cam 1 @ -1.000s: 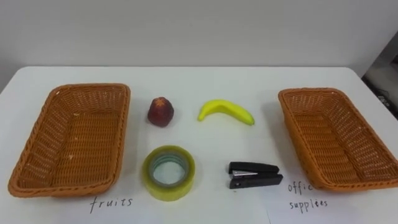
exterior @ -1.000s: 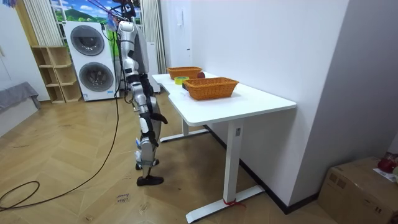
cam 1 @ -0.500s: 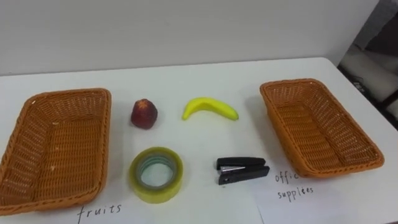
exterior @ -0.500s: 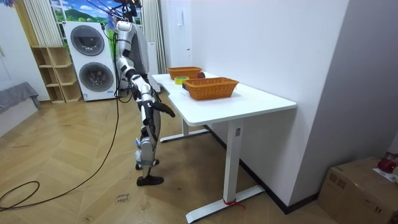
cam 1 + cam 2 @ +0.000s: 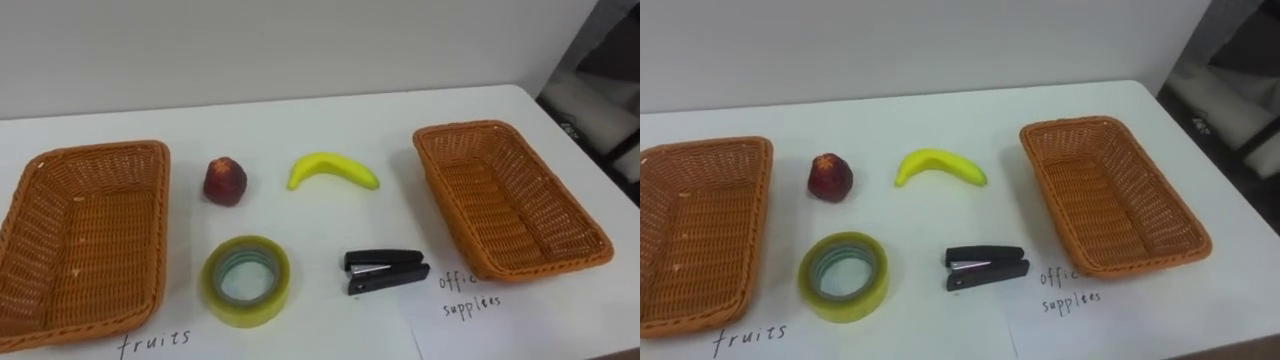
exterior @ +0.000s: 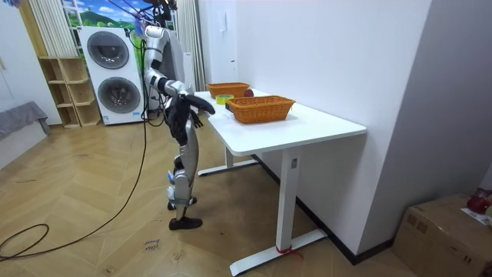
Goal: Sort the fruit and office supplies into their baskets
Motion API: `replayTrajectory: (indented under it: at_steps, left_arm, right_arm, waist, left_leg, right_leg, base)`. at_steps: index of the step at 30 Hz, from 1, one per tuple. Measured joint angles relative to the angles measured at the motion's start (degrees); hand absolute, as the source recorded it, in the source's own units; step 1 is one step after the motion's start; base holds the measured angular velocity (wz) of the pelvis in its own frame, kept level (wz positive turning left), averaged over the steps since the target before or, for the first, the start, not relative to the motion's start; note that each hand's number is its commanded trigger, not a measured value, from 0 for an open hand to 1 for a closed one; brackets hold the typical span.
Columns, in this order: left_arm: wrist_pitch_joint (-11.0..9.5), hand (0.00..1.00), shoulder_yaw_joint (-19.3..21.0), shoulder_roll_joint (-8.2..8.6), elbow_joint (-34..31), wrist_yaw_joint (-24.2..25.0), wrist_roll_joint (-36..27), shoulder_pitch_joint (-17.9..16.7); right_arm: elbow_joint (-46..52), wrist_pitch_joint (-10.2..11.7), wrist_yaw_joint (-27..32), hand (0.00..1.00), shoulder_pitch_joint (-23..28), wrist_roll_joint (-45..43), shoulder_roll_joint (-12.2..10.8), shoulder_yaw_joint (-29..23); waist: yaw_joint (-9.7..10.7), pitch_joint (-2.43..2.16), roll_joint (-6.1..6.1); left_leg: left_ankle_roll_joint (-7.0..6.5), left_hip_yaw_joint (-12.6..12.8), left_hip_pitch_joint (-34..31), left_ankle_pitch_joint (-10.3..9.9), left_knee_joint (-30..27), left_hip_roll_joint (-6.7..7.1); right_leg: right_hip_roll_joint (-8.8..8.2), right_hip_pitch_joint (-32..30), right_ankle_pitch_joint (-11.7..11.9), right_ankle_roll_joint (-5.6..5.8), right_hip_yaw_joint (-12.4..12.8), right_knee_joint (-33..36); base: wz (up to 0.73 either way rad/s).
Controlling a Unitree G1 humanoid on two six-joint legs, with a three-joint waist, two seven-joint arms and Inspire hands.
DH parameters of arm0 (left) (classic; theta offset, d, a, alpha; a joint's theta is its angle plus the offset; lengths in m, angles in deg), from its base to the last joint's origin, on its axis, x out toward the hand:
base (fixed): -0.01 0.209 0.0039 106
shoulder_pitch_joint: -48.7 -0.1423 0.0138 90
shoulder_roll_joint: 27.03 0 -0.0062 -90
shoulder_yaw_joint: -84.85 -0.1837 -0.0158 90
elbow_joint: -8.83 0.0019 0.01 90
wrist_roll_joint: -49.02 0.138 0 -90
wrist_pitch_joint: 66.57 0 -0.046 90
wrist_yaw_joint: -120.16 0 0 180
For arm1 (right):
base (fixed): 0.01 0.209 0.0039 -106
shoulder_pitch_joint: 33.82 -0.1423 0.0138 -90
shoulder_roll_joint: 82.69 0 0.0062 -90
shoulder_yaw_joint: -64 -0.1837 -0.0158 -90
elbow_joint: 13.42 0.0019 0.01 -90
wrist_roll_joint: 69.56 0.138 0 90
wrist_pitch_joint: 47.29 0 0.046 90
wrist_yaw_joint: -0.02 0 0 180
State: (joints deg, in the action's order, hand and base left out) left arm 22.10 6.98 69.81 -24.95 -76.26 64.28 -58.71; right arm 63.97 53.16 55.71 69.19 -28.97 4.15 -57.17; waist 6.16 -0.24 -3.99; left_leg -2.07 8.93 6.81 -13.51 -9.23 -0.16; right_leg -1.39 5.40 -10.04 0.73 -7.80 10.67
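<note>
On the white table (image 5: 300,120) lie a dark red fruit (image 5: 225,181), a yellow banana (image 5: 333,170), a roll of yellow-green tape (image 5: 246,281) and a black stapler (image 5: 385,271). An empty wicker basket (image 5: 95,149) at the left has a paper label reading "fruits" (image 5: 152,346) before it. A second empty wicker basket (image 5: 470,129) at the right has a label reading "office supplies" (image 5: 470,295). In the room view I stand at the table's long side, my right hand (image 6: 204,107) raised to the height of the table's edge.
A plain wall runs behind the table. The table's right end lies just past the right basket. Two stacked washing machines (image 6: 115,73) and a wooden shelf (image 6: 65,91) stand behind me. A cardboard box (image 6: 446,231) sits on the floor at the room view's right.
My right arm has risen from beside my body to table height. The eye view has shifted to the right and slightly down; the things on the table have not moved.
</note>
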Motion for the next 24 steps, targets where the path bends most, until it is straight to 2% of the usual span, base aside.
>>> replayTrajectory:
  at_steps: [3,5,7,11,13,18,21,24]
  left_arm:
    - [0.1,0.0,0.0,0.03,0.2,0.9,0.0,0.0]
    - [0.1,0.0,0.1,-0.06,0.4,0.9,0.0,0.0]
    - [0.2,0.0,-0.1,-0.2,1.5,0.8,0.0,0.3]
    - [0.7,0.0,-1.9,-0.28,1.8,0.8,0.1,0.2]
    - [1.0,0.0,-2.9,-0.33,1.9,0.8,0.7,0.3]
    - [0.9,0.0,-3.3,-0.55,2.0,0.8,0.9,-0.1]
    - [1.0,0.0,-3.4,-0.58,3.8,0.9,1.9,0.5]
    - [1.0,0.0,-3.4,-0.6,5.8,0.9,2.0,1.2]
  right_arm:
    - [4.8,0.2,1.8,0.0,-0.4,-3.3,0.3,-1.2]
    - [7.0,0.4,2.8,0.0,-0.9,-5.4,1.2,-2.0]
    - [9.4,0.5,3.1,0.0,-2.2,-7.5,2.7,-1.7]
    - [15.0,0.5,3.1,0.0,-3.1,-13.0,2.9,-1.4]
    - [16.6,0.6,2.9,0.0,-5.2,-16.1,3.0,-1.0]
    - [22.5,0.7,0.5,0.0,-5.5,-16.1,3.6,0.3]
    - [25.9,0.7,-1.0,0.0,-7.8,-16.0,3.6,1.4]
    - [26.9,1.0,-1.9,0.0,-9.8,-16.1,5.4,2.9]
  waist:
    - [0.1,0.11,0.2]
    - [0.0,0.02,0.09]
    - [-0.1,0.16,0.21]
    - [-0.4,0.26,0.3]
    - [-0.6,0.31,0.17]
    - [-2.1,0.36,-0.06]
    - [-2.5,0.39,-0.05]
    - [-3.5,0.46,-0.18]
  left_leg:
    - [-0.05,-0.1,-0.7,0.0,-0.2,0.06]
    - [-0.06,-0.2,-0.8,0.0,-0.2,0.19]
    - [-0.05,-0.2,-0.8,0.0,-0.2,0.16]
    - [-0.04,-0.4,-0.9,0.0,-0.2,0.11]
    - [-0.04,-0.5,-0.9,0.0,-0.3,0.1]
    - [-0.03,-0.5,-1.1,0.0,-0.3,0.07]
    - [-0.03,-0.5,-1.0,0.0,-0.3,0.05]
    - [-0.03,-0.5,-0.6,0.0,-0.4,0.07]
  right_leg:
    - [-0.02,-0.6,0.0,0.0,0.0,0.0]
    - [-0.01,-0.6,0.0,0.0,-0.1,0.0]
    - [0.04,-0.7,0.0,0.0,-0.1,0.1]
    - [0.09,-0.6,0.0,0.0,-0.2,0.1]
    - [0.1,-0.7,0.0,0.0,-0.2,0.1]
    - [0.09,-0.8,0.0,0.0,-0.3,0.0]
    - [0.07,-0.7,0.0,0.0,-0.2,0.0]
    - [0.09,-0.4,0.0,0.0,-0.2,0.0]
  base:
    - [0.01]
    - [0.02]
    - [0.0]
    - [0.02]
    - [0.0]
    - [0.0]
    - [0.0]
    - [0.0]
